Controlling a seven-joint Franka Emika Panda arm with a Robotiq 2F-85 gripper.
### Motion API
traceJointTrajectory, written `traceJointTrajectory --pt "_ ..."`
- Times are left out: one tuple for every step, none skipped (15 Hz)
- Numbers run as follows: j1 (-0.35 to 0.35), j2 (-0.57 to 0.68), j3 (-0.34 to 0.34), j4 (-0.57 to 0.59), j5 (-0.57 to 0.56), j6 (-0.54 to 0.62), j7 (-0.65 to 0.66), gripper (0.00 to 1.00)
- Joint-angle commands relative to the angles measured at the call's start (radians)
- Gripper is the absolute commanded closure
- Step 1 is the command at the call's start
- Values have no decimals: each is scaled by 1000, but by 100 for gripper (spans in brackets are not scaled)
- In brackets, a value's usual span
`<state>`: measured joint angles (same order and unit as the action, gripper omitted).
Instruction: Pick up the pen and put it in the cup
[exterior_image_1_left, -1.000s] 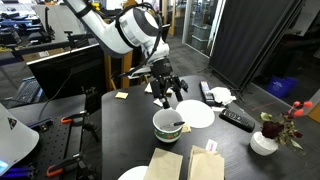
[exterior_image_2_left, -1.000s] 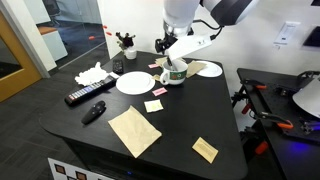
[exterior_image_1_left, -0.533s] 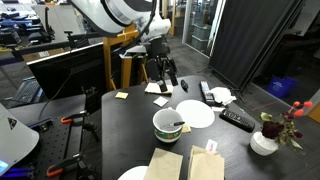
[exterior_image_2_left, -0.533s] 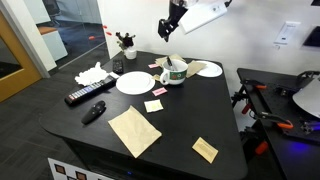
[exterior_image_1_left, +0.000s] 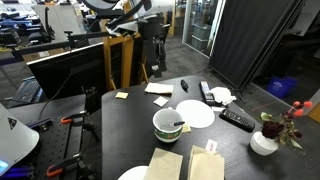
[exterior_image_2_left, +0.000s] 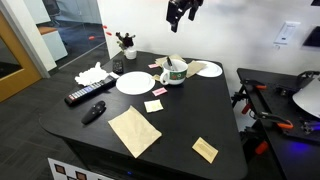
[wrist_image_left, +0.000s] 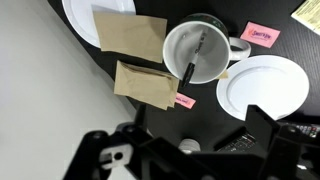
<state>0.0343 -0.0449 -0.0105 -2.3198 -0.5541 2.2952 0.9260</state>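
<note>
The white cup (wrist_image_left: 197, 52) with a greenish band stands on the black table and shows in both exterior views (exterior_image_1_left: 167, 125) (exterior_image_2_left: 175, 72). The dark pen (wrist_image_left: 193, 60) lies slanted inside the cup, one end resting on the rim; its tip shows in an exterior view (exterior_image_1_left: 181, 126). My gripper (wrist_image_left: 190, 150) is open and empty, high above the table and well clear of the cup. It shows in both exterior views (exterior_image_1_left: 154, 68) (exterior_image_2_left: 183, 10).
White plates (wrist_image_left: 262, 85) (exterior_image_2_left: 133, 82) lie beside the cup. Brown paper bags (wrist_image_left: 130, 35) (exterior_image_2_left: 133, 130), sticky notes (wrist_image_left: 260, 35) (exterior_image_2_left: 204, 149), a black remote (exterior_image_2_left: 85, 95), a black oval object (exterior_image_2_left: 93, 112) and a flower vase (exterior_image_1_left: 264, 142) are spread over the table.
My gripper has risen from just above the cup to high over the table's far side. The pen stays in the cup.
</note>
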Motion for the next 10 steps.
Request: traceJointTrajectory --pt "-14 -73 10 -34 98 -30 -160 0" --pt "-14 -84 12 -37 116 -38 -192 0" --pt "-15 -92 14 -41 131 -46 -222 0" --pt "-14 -100 17 -46 145 -51 -245 0" --pt "-22 -54 22 -17 114 -26 -190 0" --pt "-23 -62 23 -21 122 -30 -206 0" --pt "-24 -68 24 -26 125 -31 -216 0" --pt "-24 -71 25 -29 126 -31 -218 0" --pt "-24 -72 25 -30 126 -31 -218 0" --pt "-24 -72 25 -31 126 -31 -218 0"
